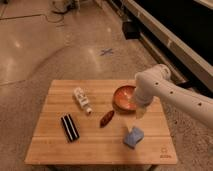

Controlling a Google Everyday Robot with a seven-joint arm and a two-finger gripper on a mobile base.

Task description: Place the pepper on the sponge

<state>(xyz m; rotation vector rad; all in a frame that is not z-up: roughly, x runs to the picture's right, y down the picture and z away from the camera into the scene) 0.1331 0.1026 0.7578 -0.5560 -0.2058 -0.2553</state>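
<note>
Wood tabletop [100, 147]: pale planks w/ visible seams, rectangular, rounded corners. Orange-red round bowl [122, 96] sits toward the far-right part, smooth and glossy inside. Pepper [106, 118]: small, dark red-brown, tapered, shiny, lying just front-left of bowl, not touching it. Sponge [133, 136]: light blue soft block w/ wavy outline, in front of bowl, apart from pepper. Black block w/ white stripes [70, 128] lies well front-left of bowl; white bottle-like item [82, 100] lies on its side left of bowl.

Arm [172, 97]: smooth white tube segments, comes in from the right, bends at a rounded joint over bowl's right rim, then drops. Gripper [140, 112] hangs at bowl's front-right, over the wood; open or closed, can't tell.

Bare wood shows in front of bowl betw. pepper and sponge, and further front-left toward the striped block.
</note>
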